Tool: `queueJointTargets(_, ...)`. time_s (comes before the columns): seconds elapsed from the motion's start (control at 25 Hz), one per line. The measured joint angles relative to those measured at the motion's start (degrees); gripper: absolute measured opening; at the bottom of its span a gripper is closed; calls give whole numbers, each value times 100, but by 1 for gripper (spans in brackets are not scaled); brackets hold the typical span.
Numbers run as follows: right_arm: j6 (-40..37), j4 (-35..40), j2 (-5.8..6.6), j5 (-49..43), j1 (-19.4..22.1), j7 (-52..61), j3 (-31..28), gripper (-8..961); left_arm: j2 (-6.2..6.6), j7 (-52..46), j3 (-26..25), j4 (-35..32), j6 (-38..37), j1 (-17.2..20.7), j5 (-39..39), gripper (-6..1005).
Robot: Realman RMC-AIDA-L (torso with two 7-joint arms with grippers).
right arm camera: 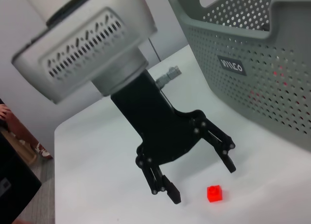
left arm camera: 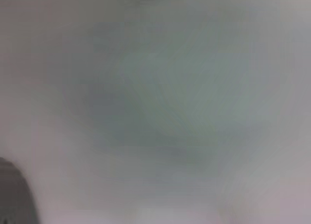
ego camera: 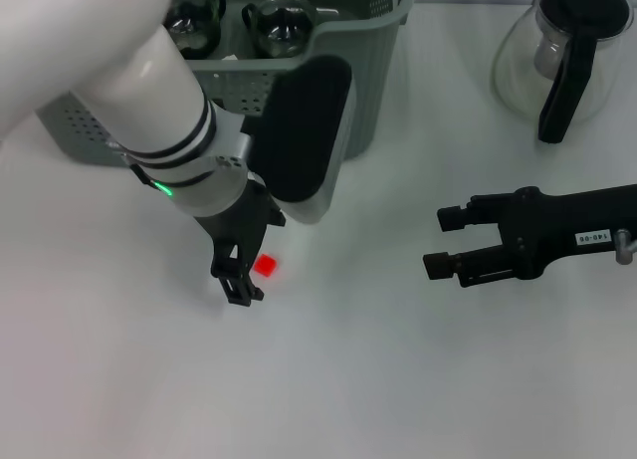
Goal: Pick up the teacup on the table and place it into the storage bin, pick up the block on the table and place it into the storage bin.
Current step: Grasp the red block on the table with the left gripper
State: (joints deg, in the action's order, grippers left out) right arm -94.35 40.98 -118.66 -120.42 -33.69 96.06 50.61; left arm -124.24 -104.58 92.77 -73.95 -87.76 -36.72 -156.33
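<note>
In front of the storage bin (ego camera: 299, 76), on open white desk (ego camera: 398, 379) with bare room on every side, a small red block (ego camera: 265, 266) lies just beside the left gripper (ego camera: 242, 272). The fingers (right arm camera: 167, 190) hang spread apart, holding nothing, with the block under the gap between them, nearer one tip and not touching. A black label on the bin's perforated wall reads roughly "WILCO". Two glass teacups (ego camera: 284, 21) sit inside the bin. The right gripper (ego camera: 445, 242), fingers released and empty, waits well clear of the bin, below a glass carafe (ego camera: 557, 56); a white tag on the right arm bears digits too small to read.
</note>
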Motion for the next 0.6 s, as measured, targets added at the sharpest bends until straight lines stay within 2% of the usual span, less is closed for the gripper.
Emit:
queueJointTargets(0.48,15,-3,-16,0,41,-3,2,878,-13,-47,250,382,229,-206,-264,884)
queueJointTargets(0.6,18,-2,-22,-5,55,-12,2,878,-13,-63,322,531,234,-318,-285,775)
